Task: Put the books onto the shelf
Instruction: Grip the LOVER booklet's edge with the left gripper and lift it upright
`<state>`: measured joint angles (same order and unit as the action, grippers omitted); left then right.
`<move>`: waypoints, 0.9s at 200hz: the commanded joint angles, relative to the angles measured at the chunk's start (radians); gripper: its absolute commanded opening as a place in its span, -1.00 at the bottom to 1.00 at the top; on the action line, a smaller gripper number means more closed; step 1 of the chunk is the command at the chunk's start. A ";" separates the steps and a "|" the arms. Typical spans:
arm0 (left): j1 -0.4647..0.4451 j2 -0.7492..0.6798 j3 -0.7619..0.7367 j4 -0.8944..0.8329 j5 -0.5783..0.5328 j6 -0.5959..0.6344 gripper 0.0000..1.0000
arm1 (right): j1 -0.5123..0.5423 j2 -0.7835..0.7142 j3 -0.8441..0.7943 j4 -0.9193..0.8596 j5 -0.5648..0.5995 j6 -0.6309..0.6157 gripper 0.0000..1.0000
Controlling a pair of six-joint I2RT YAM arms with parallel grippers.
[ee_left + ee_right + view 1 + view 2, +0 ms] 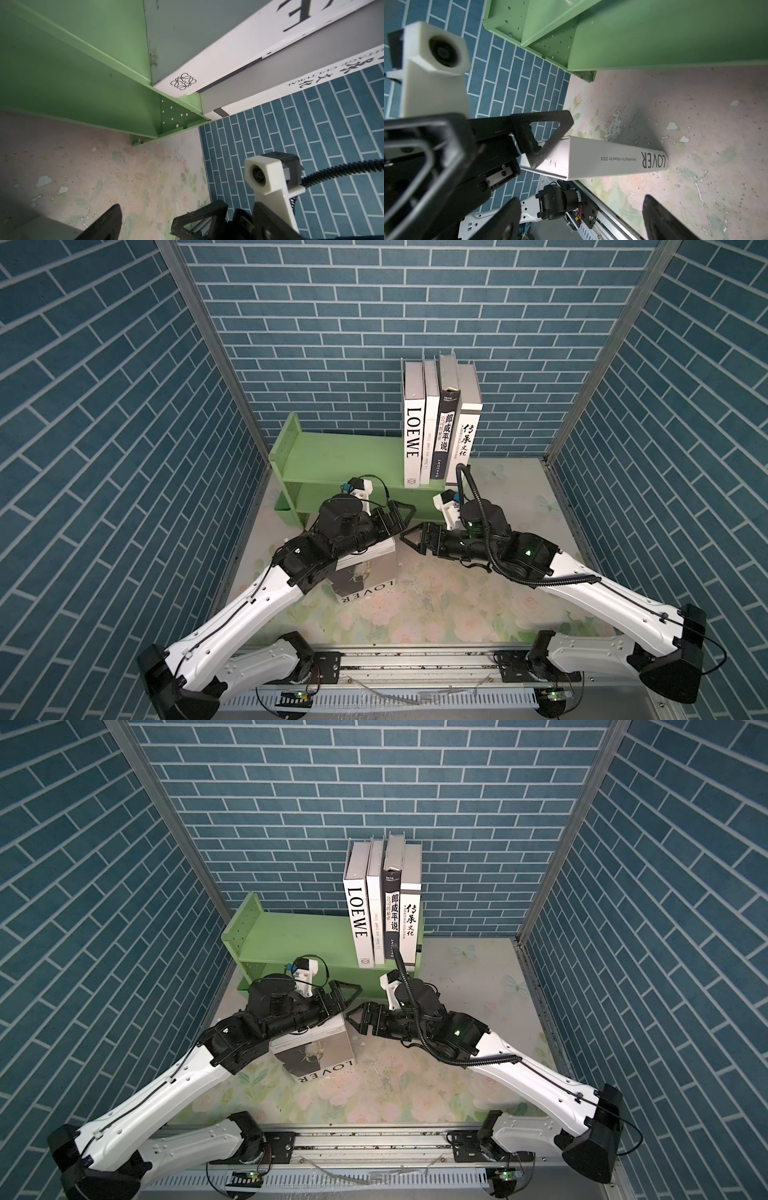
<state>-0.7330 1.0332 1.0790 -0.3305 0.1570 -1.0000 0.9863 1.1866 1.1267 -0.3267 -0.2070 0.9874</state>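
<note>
In both top views the left gripper (397, 519) and right gripper (413, 540) nearly meet nose to nose. Each has its jaws spread wide with nothing in them. The white, box-shaped LOVER book (370, 585) stands on the flowered tabletop (436, 614). It is below and behind the left jaws, under that wrist, and just off the tips of the right jaws. It looks to stand on end, long axis upright, title upside down, cover toward the arms' bases. Four upright books (436, 427) already fill one end of the pale green shelf (332, 456).

The left wrist view shows the shelf and the foot of the LOEWE book (207, 68) ahead of the left jaws. I can't make out the LOVER book there for sure.

In the right wrist view the spine faces straight into the right jaws, which stand wide apart with table and the left arm's base showing between them. One left finger (536, 156) overlaps the book's upper end; whether it touches, I cannot tell.

I'd say the pickup is still to come. The grip should close squarely across the thickness near the top so the book doesn't topple. Then it can be carried upright to the bare shelf beside the LOEWE book.
</note>
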 commanded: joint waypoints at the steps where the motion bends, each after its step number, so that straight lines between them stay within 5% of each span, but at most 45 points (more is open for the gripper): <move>1: 0.012 -0.025 0.074 -0.103 -0.037 0.084 0.99 | 0.000 -0.020 -0.035 0.054 0.023 -0.050 0.83; 43: 0.028 -0.041 0.254 -0.410 -0.066 0.236 0.99 | 0.000 -0.028 -0.066 0.049 0.058 -0.066 0.83; 72: 0.050 0.017 0.420 -0.810 -0.011 0.480 0.99 | -0.001 -0.044 -0.088 0.057 0.068 -0.079 0.84; 95: 0.050 0.051 0.483 -1.054 -0.100 0.653 0.99 | -0.010 -0.067 -0.095 0.029 0.083 -0.092 0.85; 180: 0.050 0.162 0.479 -1.001 -0.172 0.979 0.99 | -0.035 -0.187 -0.171 -0.011 0.154 -0.042 0.85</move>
<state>-0.6865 1.1645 1.5402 -1.3296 0.0116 -0.1505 0.9543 1.0340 0.9745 -0.3218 -0.1051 0.9363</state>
